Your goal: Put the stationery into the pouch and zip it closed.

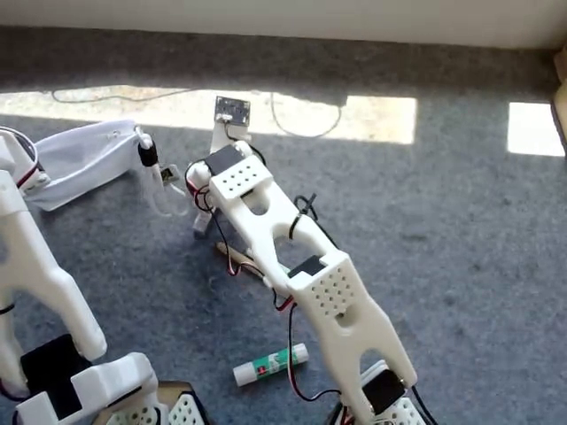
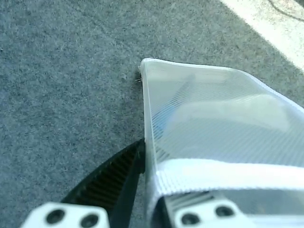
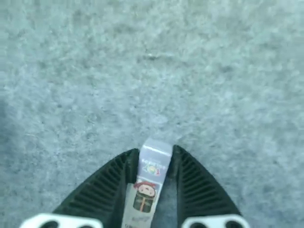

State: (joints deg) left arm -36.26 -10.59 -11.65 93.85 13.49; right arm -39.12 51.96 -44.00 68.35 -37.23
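At the far left the pouch [image 1: 80, 159] is held up off the carpet [image 1: 443, 221], with its mouth open upward along its length. The left gripper [image 2: 147, 161] has its jaws pinched on the pouch's near left edge. One black jaw is outside the mesh and the other is under the white band. This grip is probably meant to anchor the pouch, so that it stays put and the mouth stays presented while things are pushed in.

Just right of the mouth, the right gripper [image 3: 152, 154] hangs over bare carpet, its jaws pressed on a small labelled item [image 3: 145, 190]. It holds the item lengthwise, with one end poking out past the tips. That suits sliding it in end first, though it is not in the pouch yet.

Further right, under the right arm, lies a thin tan thing [image 1: 232, 255] that is too hidden to name. Nearer and further right, the glue stick [image 1: 270, 363] lies on its side on the carpet, well apart from the pouch and untouched.

By my reading the loading is only partly done, and the zip is left for last.
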